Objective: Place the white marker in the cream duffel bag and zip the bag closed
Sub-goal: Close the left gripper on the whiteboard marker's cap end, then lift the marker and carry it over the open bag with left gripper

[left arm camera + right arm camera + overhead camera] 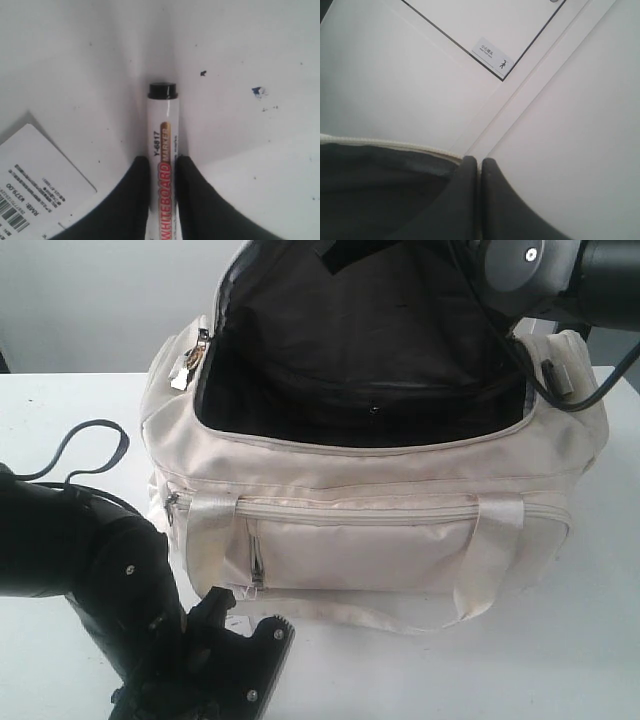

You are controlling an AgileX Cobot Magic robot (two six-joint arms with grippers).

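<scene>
The white marker (162, 130), with a black cap and red "WHITEBOARD" print, lies on the white table, and my left gripper (162, 162) is shut on its barrel. In the exterior view that gripper (245, 628) is low at the front left of the cream duffel bag (400, 540), and the marker is hidden there. The bag's top stands wide open, showing its black lining (360, 350). My right gripper (479, 161) is shut on the bag's raised flap, whose cream zipper edge (395, 145) runs to its fingertips. The right arm (530, 270) is above the bag's back right.
A white barcode tag (35, 190) lies on the table beside the left gripper. A zipper pull (190, 365) hangs at the bag's left end. A webbing handle (490, 550) droops over the front pocket. A black cable (90, 435) loops above the white table (80, 400).
</scene>
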